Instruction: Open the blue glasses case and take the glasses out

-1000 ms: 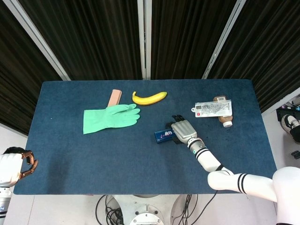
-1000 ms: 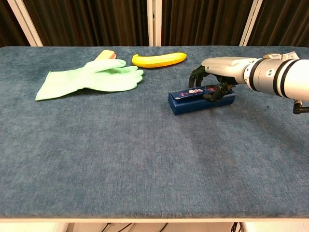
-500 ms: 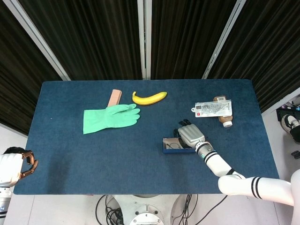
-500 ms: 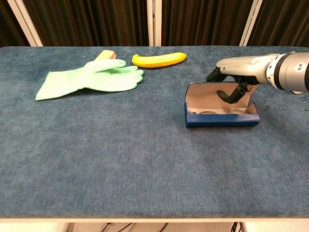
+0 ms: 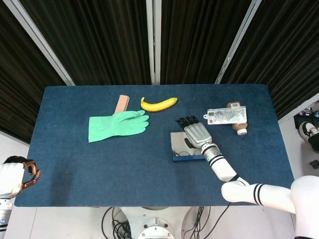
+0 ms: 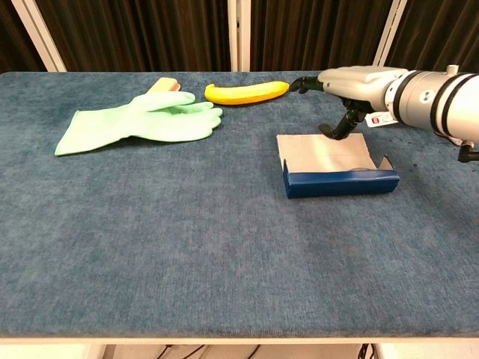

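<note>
Right, my right robot hand (image 5: pixel 195 134) hovered over the far edge of the open blue rectangular glasses case (image 6: pixel 340 182), fingers spread forward, thumb (image 6: pixel 338 129) pointing down near the lid's rim, holding nothing. Case sat right of centre on the dark blue felt tabletop (image 5: pixel 99 159), pale lid flap (image 6: pixel 324 151) laid back flat; glasses (image 5: pixel 182 153) barely visible inside from the head view. My left robot hand (image 5: pixel 26 174) hung off the tabletop's near left corner, fingers curled in. Green rubber glove (image 5: pixel 116 124), yellow banana (image 5: pixel 158 104) lay close together.
</note>
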Robot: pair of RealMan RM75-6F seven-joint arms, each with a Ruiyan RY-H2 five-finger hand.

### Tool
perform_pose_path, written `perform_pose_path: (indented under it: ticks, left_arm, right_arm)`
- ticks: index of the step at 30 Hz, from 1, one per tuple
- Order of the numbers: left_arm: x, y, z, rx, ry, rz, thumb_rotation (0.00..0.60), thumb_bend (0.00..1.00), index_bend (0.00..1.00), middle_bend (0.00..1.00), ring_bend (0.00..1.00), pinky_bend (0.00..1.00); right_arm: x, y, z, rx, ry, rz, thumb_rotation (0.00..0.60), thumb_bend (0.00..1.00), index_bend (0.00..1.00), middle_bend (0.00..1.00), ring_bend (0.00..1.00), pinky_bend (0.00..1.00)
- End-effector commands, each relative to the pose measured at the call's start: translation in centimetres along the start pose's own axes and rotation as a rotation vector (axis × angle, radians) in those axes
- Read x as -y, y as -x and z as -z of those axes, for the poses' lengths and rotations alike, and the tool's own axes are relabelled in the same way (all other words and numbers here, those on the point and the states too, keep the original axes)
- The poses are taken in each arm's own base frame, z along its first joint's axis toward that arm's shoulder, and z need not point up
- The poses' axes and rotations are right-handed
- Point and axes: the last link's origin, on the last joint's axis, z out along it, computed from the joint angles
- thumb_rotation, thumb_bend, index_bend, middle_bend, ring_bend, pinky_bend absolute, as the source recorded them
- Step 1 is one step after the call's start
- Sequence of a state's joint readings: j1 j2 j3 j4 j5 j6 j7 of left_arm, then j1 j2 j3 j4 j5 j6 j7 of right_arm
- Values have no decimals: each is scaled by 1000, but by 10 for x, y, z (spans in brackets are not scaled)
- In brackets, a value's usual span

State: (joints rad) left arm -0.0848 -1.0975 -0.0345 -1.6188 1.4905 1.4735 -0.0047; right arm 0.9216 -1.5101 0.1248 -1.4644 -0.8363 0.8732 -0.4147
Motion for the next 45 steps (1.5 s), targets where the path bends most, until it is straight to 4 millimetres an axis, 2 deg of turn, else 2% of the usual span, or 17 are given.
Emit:
perform_pose_path:
  ticks: [1, 3, 6, 9, 13, 20, 26, 32, 38, 42, 45]
  left_arm:
    - [0, 0, 0, 0, 1, 0, 600, 373, 660, 667, 429, 342]
    - [0, 0, 0, 0, 3, -2, 600, 374, 660, 667, 428, 342]
    - [-1, 0, 0, 0, 3, -4, 600, 373, 660, 667, 429, 342]
    - [-1, 0, 1, -1, 3, -8, 600, 373, 660, 667, 429, 342]
    - [-1, 0, 0, -2, 0, -11, 600, 373, 660, 667, 429, 342]
    - [-1, 0, 1, -3, -2, -12, 600, 373, 660, 667, 428, 342]
    - [-1, 0, 0, -1, 0, -10, 600, 373, 660, 667, 429, 342]
    - [-1, 0, 0, -2, -1, -8, 600, 373, 660, 667, 429, 342]
    - [0, 0, 0, 0, 0, -4, 600, 373, 660, 667, 428, 342]
    - [0, 0, 0, 1, 0, 3, 600, 373, 660, 667, 429, 342]
    - [0, 0, 0, 4, 2, 6, 600, 373, 660, 667, 429, 342]
  right_arm:
    - [-15, -1, 24, -9, -5, 8, 600, 456, 0, 60, 0, 0]
    - [-28, 0, 38, 2, 6, 30, 600, 429, 0, 60, 0, 0]
    - [-47, 3, 52, 22, 39, 54, 600, 333, 0, 60, 0, 0]
    - [-66, 6, 57, 31, 90, 37, 600, 196, 0, 60, 0, 0]
    - [-80, 12, 56, 41, 122, 34, 600, 21, 0, 60, 0, 0]
    - [-75, 28, 42, 46, 91, 91, 600, 0, 0, 57, 0, 0]
    - [-46, 38, 40, 23, -30, 97, 600, 0, 0, 49, 0, 0]
    - [1, 42, 28, 1, -175, 97, 600, 0, 0, 48, 0, 0]
    - [51, 42, 5, -8, -274, 85, 600, 0, 0, 48, 0, 0]
    - [70, 36, -1, 21, -315, 59, 600, 11, 0, 72, 0, 0]
    - [74, 29, -2, 46, -327, 35, 600, 59, 0, 124, 0, 0]
